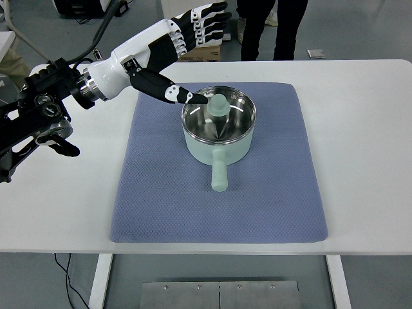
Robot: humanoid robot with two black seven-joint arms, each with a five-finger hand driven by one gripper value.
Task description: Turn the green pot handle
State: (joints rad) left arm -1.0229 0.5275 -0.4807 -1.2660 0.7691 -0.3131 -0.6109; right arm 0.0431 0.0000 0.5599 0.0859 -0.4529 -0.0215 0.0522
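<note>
Left of the pot, coming in from the picture's left edge, the robot's black-and-white left hand [177,48] hangs over the far-left part of the blue-grey textured mat [161,193]. Fingers [205,22] spread wide and stretched toward the far edge of the table, holding nothing; thumb [174,93] points right, its tip past the pot's far-left rim, over the opening. Cannot tell whether it touches.

Pale green pot with a shiny steel inside [219,129] sits on the far-middle part of the mat, right of and nearer to the camera than the fingers. Small pale green knob-shaped piece [219,103] shows inside it.

Key relation: the pale green stubby handle [219,174] sticks out of the pot's near side, long axis running straight toward the near table edge. It lies on the opposite side of the pot from the fingers, so the pot body stands between hand and handle. Judgement: the hand must come round the pot's left flank and toward the near edge, or push the rim to swing the handle.

Right hand not in view; left is the only candidate.

White table [367,129] bare to the right of the mat. Standing person's dark legs [270,26] beyond the far edge, well apart.
</note>
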